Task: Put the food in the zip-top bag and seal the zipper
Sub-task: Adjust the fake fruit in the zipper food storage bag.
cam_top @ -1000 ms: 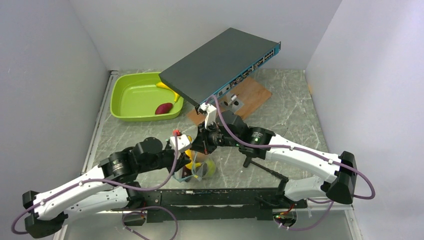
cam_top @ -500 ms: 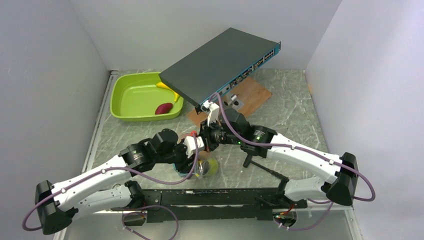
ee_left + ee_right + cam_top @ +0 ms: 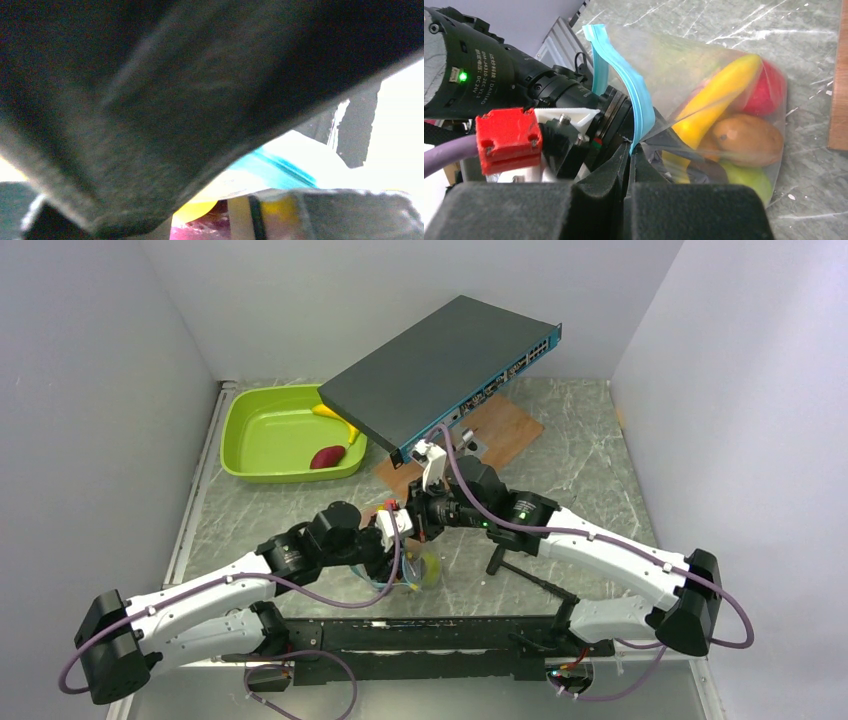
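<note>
The clear zip-top bag [image 3: 674, 60] stands on the table with its mouth raised. It holds food: a yellow banana [image 3: 719, 95], a red apple [image 3: 766, 92], a brown potato and a green apple [image 3: 744, 180]. My right gripper [image 3: 630, 150] is shut on the teal zipper [image 3: 621, 80] at one end of the mouth. My left gripper [image 3: 400, 540] sits at the bag's mouth, beside the right gripper [image 3: 425, 523]. In the left wrist view its blurred fingers [image 3: 150, 100] stand apart, with the zipper [image 3: 272, 167] and something yellow [image 3: 200, 207] showing between them.
A lime-green tray [image 3: 250, 430] at the back left holds a dark-red piece [image 3: 327, 457] and a yellow banana [image 3: 335, 415]. A dark network switch [image 3: 445, 370] leans over a wooden board [image 3: 510, 430] behind the grippers. Grey walls close in both sides.
My left arm has moved down and slightly right at the bag's mouth. Its jaws, which were nearly shut, have widened. The right gripper has shifted slightly with the zipper.
</note>
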Robot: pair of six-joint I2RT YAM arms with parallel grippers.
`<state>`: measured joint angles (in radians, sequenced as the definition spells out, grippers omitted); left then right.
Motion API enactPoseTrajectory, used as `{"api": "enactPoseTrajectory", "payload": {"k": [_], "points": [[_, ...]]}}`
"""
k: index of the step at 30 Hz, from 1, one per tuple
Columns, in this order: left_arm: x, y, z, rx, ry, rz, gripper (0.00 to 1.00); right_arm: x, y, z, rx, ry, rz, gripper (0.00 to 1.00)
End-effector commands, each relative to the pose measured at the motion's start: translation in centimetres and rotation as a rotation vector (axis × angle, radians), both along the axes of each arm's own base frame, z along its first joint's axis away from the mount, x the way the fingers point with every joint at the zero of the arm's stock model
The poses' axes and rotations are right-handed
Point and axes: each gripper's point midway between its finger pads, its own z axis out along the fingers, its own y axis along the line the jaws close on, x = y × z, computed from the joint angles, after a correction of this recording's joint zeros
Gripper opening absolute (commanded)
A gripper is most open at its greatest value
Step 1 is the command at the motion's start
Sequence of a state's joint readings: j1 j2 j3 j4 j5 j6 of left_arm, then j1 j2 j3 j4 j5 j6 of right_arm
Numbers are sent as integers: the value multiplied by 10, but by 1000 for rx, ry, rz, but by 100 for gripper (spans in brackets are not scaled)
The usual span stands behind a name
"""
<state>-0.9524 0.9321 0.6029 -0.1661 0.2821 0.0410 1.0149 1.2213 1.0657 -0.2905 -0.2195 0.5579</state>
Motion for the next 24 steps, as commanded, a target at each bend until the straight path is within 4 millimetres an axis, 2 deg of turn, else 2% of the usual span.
{"api": "enactPoseTrajectory", "payload": {"k": [1, 5, 11, 15, 17, 20, 22, 24], "points": [[15, -3, 13, -56, -57, 78, 37, -1, 1, 37, 120, -55, 9, 0], [8, 9, 18, -54, -54, 91, 19, 4, -5, 34, 117, -54, -22, 0], [-7, 23, 24, -96, 8, 118, 12, 15, -12, 35, 129, -60, -77, 0], [-22, 21, 30, -99, 111, 95, 3, 20, -11, 37, 127, -58, -96, 0], [-35, 15, 34, -105, 173, 38, 1, 21, -11, 37, 125, -61, -94, 0], [-64, 6, 42, -92, 281, -125, 3, 20, -7, 38, 120, -74, -63, 0], [-74, 7, 43, -21, 333, -187, 4, 22, -7, 35, 99, -87, -54, 0], [-77, 12, 39, 76, 373, -206, 0, 24, -8, 33, 88, -100, -56, 0]]}}
